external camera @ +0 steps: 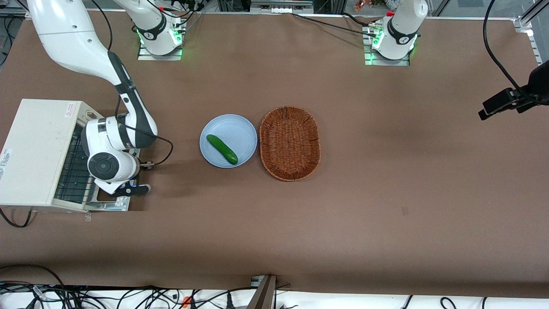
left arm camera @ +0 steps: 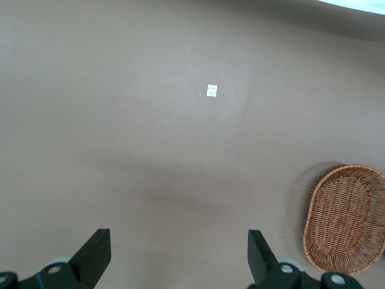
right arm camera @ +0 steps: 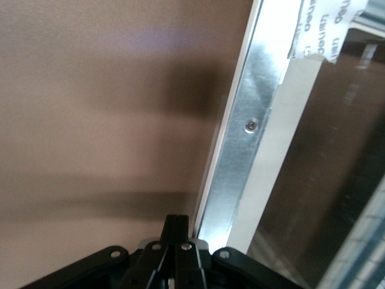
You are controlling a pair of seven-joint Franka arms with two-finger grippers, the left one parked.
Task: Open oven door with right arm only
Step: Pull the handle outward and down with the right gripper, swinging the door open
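Observation:
The off-white oven (external camera: pixel 38 146) stands at the working arm's end of the table, its wire rack (external camera: pixel 75 171) showing. The oven door (external camera: pixel 112 205) hangs open, lying about flat in front of the oven. The right arm (external camera: pixel 107 165) reaches down over the door. Its gripper (external camera: pixel 131 189) is just above the door's outer edge. In the right wrist view the gripper (right arm camera: pixel 180 220) is shut with its two fingers pressed together and nothing between them, beside the door's shiny metal inner frame (right arm camera: pixel 240 156) and dark glass (right arm camera: pixel 325 174). The handle is hidden.
A light blue plate (external camera: pixel 240 128) with a green cucumber (external camera: pixel 221 149) lies mid-table. Beside it is an oval wicker basket (external camera: pixel 290 143), which also shows in the left wrist view (left arm camera: pixel 344 220). Brown tabletop (right arm camera: pixel 90 120) lies next to the door edge.

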